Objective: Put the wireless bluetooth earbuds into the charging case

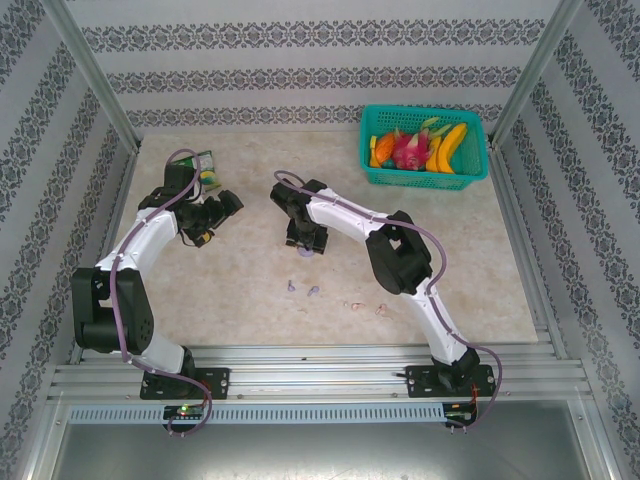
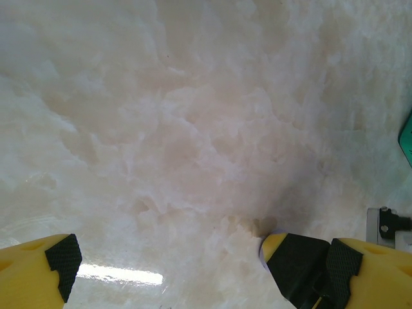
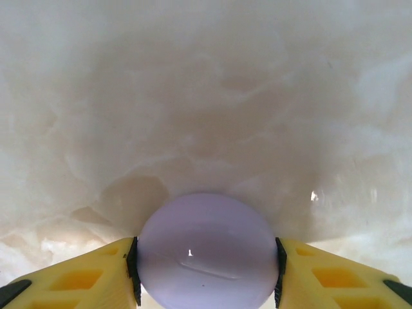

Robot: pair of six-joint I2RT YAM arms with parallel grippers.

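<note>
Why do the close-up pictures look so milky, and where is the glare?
Left wrist view: the table looks soft and cloudy, with a white glare streak bottom left. Right wrist view: the lilac disc carries a tiny highlight, table behind blurred. Top external view: evenly lit, sharp.

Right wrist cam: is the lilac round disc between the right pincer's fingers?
Yes, the lilac disc sits between the fingers of the right pincer, with the black pads against its two sides.
</note>
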